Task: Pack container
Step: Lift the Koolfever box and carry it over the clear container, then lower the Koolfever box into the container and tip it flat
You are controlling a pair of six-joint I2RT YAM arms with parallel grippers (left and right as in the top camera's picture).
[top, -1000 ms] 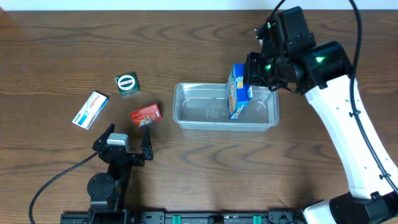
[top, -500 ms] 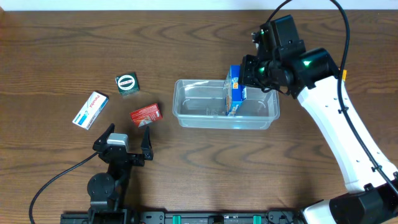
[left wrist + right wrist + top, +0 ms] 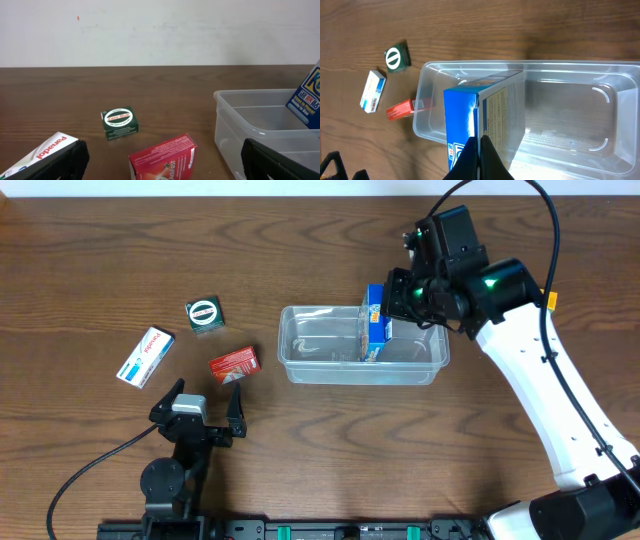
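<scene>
Your right gripper [image 3: 480, 146] at upper right pinching a blue box [image 3: 376, 318] over the clear container [image 3: 300, 372], your left gripper [image 3: 204, 398] at lower left spread wide, empty

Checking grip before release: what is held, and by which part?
The right gripper pinches the blue box by its top edge; the left gripper is open, empty.

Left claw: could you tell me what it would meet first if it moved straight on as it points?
Most likely the left claw would meet nothing on the table, passing above the red box, just ahead between its open fingers; the green box sits farther back.
</scene>
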